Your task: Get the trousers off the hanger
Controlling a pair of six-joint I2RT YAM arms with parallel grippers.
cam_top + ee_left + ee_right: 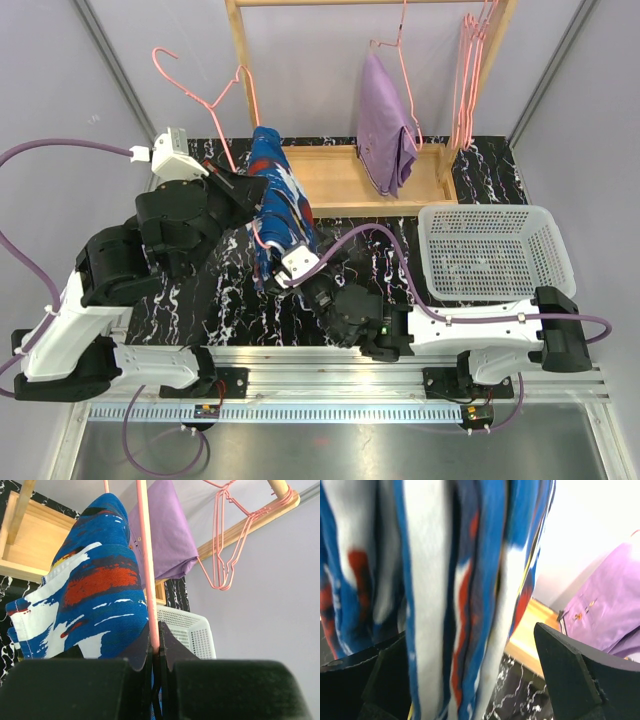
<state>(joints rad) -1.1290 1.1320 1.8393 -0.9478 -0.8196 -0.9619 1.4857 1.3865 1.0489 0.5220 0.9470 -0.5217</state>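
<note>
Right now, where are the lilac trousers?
In the top view the lilac trousers hang right of centre on a pink hanger from the wooden rack, beyond the white basket and right of the blue patterned trousers.

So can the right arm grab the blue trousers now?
Probably yes. The right gripper is open with the blue trousers hanging between its jaws, nothing in the way, while the left gripper pinches the hanger.

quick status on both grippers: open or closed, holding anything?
left gripper: closed on the pink hanger wire.
right gripper: open, with the blue trousers hanging between its fingers, not clamped.
</note>
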